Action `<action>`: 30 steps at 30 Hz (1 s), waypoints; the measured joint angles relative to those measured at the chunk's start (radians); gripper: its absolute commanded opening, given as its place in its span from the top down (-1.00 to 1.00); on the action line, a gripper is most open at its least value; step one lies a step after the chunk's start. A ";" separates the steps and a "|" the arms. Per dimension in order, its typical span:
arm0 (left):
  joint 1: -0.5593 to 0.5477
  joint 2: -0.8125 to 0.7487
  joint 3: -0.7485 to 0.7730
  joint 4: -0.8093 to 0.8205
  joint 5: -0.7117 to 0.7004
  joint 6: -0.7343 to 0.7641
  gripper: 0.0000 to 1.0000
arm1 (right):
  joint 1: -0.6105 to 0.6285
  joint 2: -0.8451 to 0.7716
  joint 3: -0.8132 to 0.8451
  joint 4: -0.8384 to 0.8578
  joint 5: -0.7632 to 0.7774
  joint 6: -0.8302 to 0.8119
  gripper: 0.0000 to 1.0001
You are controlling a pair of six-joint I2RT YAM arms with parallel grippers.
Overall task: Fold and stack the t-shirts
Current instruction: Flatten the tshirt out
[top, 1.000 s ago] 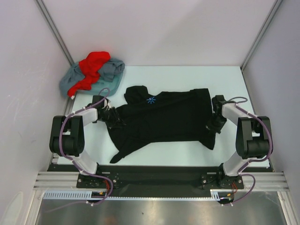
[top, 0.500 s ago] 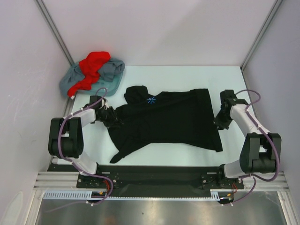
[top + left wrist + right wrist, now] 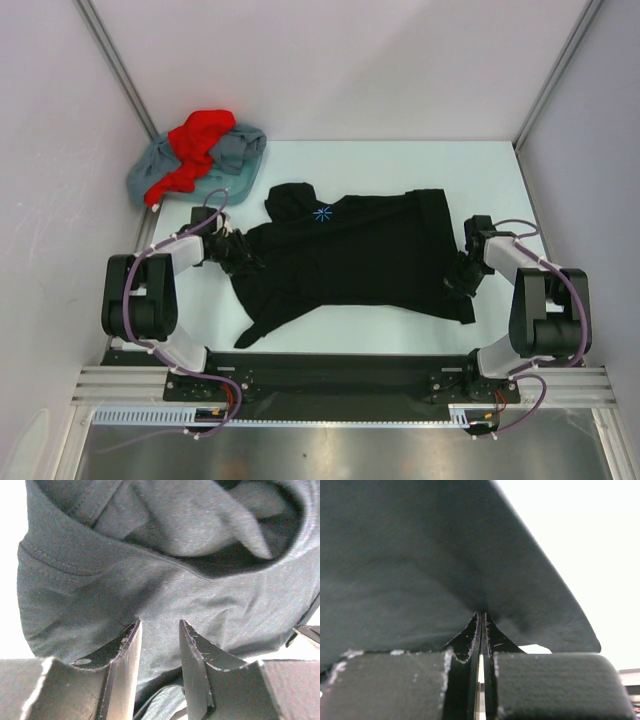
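The black t-shirt (image 3: 350, 250) is lying spread across the middle of the table (image 3: 400, 160), while the red t-shirt (image 3: 196, 140) and the grey-blue t-shirt (image 3: 235, 150) are sitting heaped at the upper left of the frame. The right gripper (image 3: 481, 617) is pinching the black shirt's lower right hem with its jaws pressed together. The left gripper (image 3: 159, 630) is resting at the shirt's left edge with its fingers (image 3: 127, 645) standing narrowly apart, cloth lying between them, though I cannot tell whether they are gripping it.

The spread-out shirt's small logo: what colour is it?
Blue and white on the black t-shirt; logo shows best in the top view.

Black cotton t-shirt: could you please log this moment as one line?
black cotton t-shirt spread flat | right pincer shut on hem | left pincer part-open at sleeve | fold not done
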 measured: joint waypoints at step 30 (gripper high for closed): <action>0.005 0.053 0.072 -0.022 -0.035 0.019 0.01 | -0.289 0.122 0.393 -0.058 0.197 -0.225 -0.19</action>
